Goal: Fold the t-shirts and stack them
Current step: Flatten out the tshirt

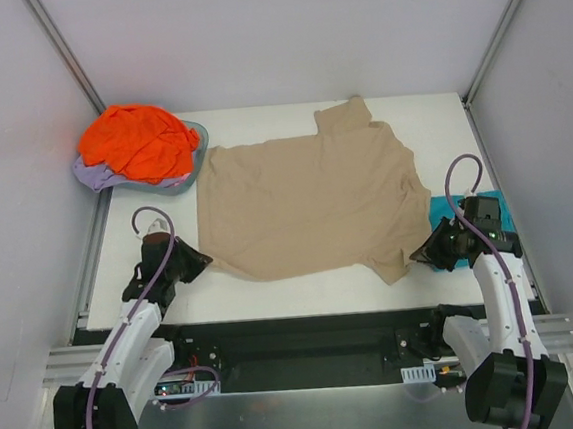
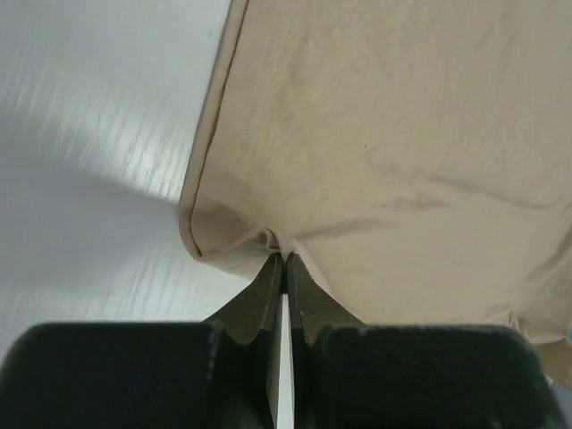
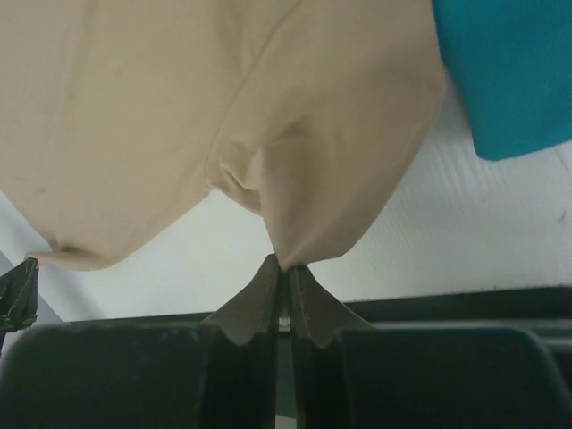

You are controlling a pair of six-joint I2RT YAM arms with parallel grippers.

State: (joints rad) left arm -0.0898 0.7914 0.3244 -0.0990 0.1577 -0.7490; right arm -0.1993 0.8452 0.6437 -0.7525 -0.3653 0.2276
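A tan t-shirt point(image 1: 305, 198) lies spread flat across the white table point(image 1: 439, 121), its collar to the right. My left gripper point(image 1: 202, 260) is shut on its near-left hem corner; in the left wrist view the cloth point(image 2: 384, 134) puckers at the gripper point(image 2: 284, 259). My right gripper point(image 1: 417, 253) is shut on the near sleeve, and the right wrist view shows the sleeve cloth point(image 3: 179, 107) drawn to a point in the gripper point(image 3: 288, 265). A folded teal t-shirt point(image 1: 443, 208) lies at the right edge, partly under the right arm. The orange t-shirt point(image 1: 138, 142) sits crumpled on the lavender one point(image 1: 91, 177).
A shallow teal-grey basin point(image 1: 200, 136) at the back left holds the orange and lavender shirts. White walls close in the table on three sides. The table's near edge and a black rail point(image 3: 465, 299) run just below both grippers. The teal cloth point(image 3: 509, 71) is right of the sleeve.
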